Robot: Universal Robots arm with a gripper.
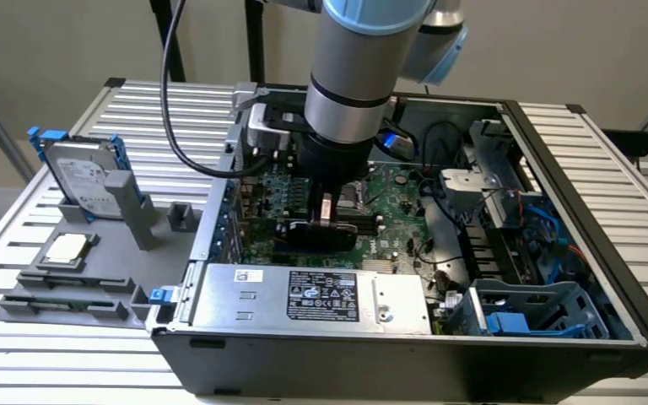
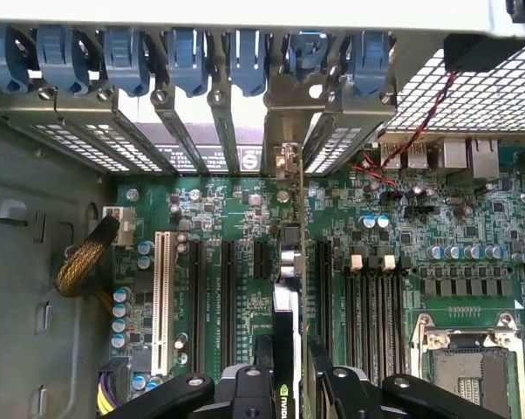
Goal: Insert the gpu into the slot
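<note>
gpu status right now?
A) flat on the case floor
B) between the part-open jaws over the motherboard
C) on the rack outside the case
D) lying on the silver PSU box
B: the gpu sits between the part-open jaws, above the green motherboard inside the case.

the exterior view looks down at a slant from high beside the open computer case (image 1: 301, 371), some way off. the wrist view sits just behind the gripper (image 2: 290, 384) and faces down into the case from close. both views share the green motherboard (image 1: 403, 194) (image 2: 245, 218).
</note>
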